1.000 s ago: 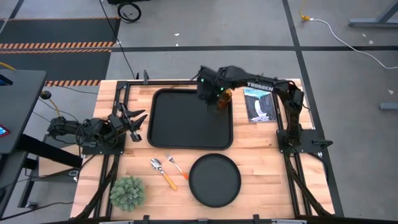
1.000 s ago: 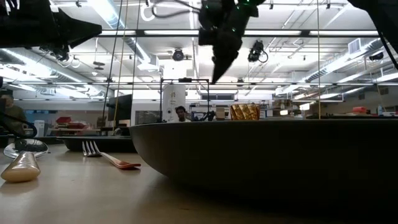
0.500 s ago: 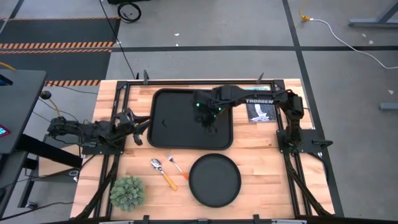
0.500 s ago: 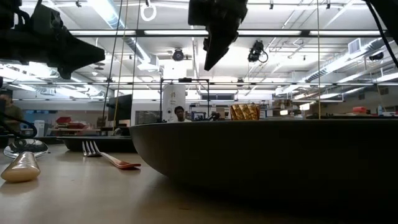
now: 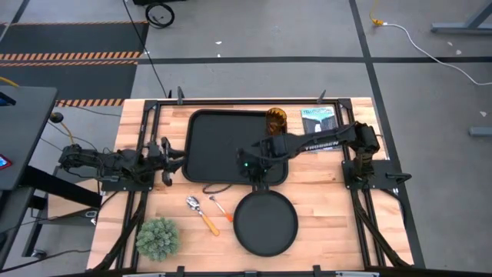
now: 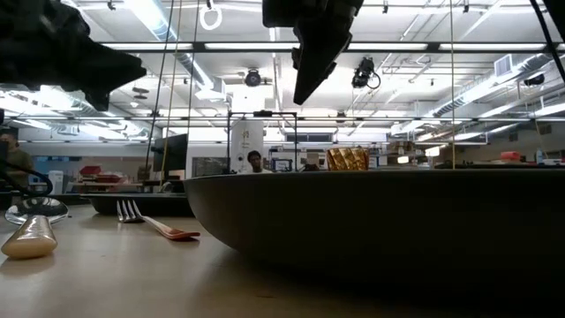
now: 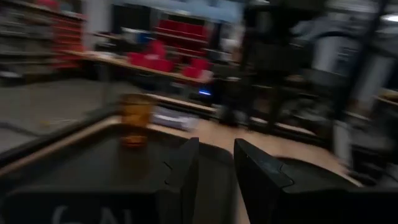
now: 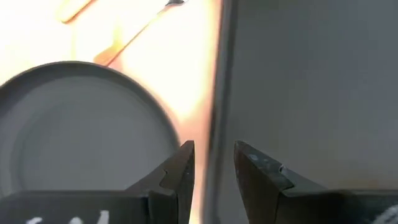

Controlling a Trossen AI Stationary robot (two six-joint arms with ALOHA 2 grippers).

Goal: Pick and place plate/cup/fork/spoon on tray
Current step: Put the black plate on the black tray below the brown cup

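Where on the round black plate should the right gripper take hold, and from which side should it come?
Probably the raised rim nearest the tray: the plate lies flat, so only its rim offers a hold. The right gripper hovers there; descend from above, one finger inside the rim.

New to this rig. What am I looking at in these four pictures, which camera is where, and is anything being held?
Two dark robot arms work at a wooden table. One picture looks straight down, one sits at table height, and one camera rides on each wrist.

The cup stands in the far right corner of the tray. The plate, the fork and the spoon lie on the table in front of the tray; a small green plant and a booklet are there too.

The right gripper hangs over the tray's near edge by the plate, jaws slightly apart, empty. The left gripper waits at the tray's left side, also empty.
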